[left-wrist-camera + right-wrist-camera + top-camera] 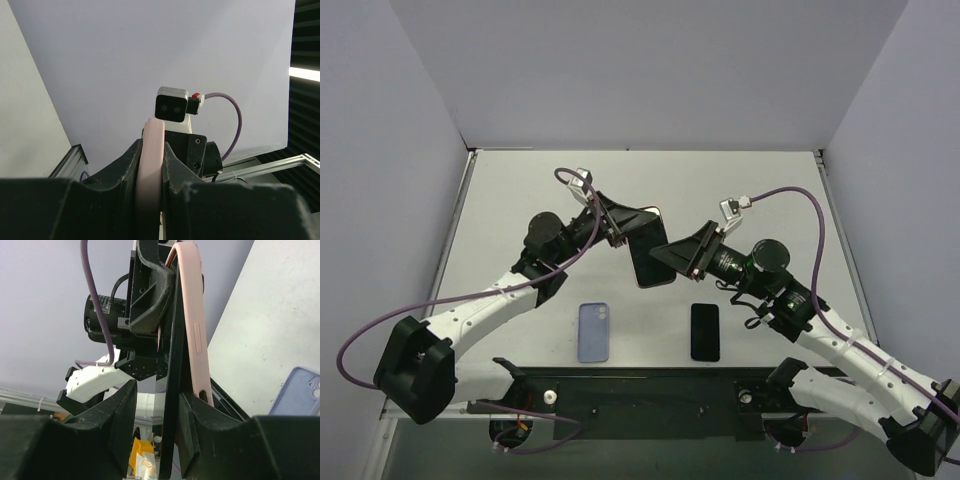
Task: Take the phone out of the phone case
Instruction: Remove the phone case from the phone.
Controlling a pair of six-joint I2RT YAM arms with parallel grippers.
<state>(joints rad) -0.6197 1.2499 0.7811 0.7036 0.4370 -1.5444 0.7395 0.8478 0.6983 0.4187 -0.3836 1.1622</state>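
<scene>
Phone (pixel 648 255) in pink case (pixel 152 165) held in air above counter (pixel 520 200), mid-scene, between both arms.
Left tool (pixel 638 228): closed on pink case edge, fingers (pixel 125 170) pressed to both sides.
Right tool (pixel 665 255): jaws astride black phone edge (pixel 170 390), gap showing on one side, not clamped.
In right wrist view, pink case (pixel 192 330) runs just beside phone, outside jaws.
On counter near arm bases: blue case (pixel 593 332) and second black phone (pixel 705 332), lying flat, apart.
</scene>
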